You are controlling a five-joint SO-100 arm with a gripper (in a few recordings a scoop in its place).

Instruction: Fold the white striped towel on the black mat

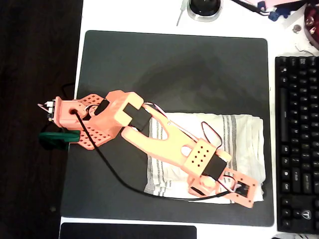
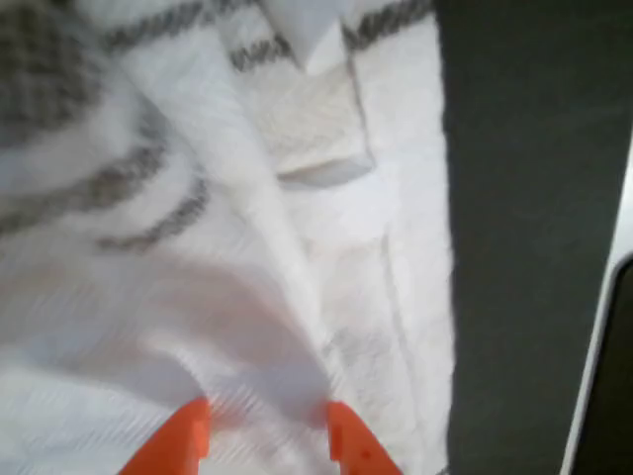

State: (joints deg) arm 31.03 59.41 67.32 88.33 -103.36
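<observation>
Overhead view, as I see it from my station:
- Mat (image 1: 174,74): dark, rounded corners, covering most of the white table (image 1: 149,15)
- Towel (image 1: 244,139): white with grey stripes, lying on the lower right part of the mat, wrinkled, its right edge near the mat's right border
- Arm (image 1: 164,142): orange, base at the left edge of the mat, stretched diagonally toward the lower right across the towel
- Gripper (image 1: 244,191): at the towel's lower right corner; I cannot tell from here how the fingers stand
- Cable (image 1: 107,164): black, curving from the base under the arm toward the gripper
- Keyboard (image 1: 296,144): black, at the right edge of the frame, beside the mat

Wrist view:
- Towel (image 2: 198,277): spread over the left and centre, stripes at upper left, folded layers at the top centre
- Mat (image 2: 524,228): dark strip down the right side
- Gripper (image 2: 267,430): two orange fingertips (image 2: 183,435) at the bottom, held apart, resting on the cloth with a ridge of it between them; I cannot tell whether they grip it
</observation>
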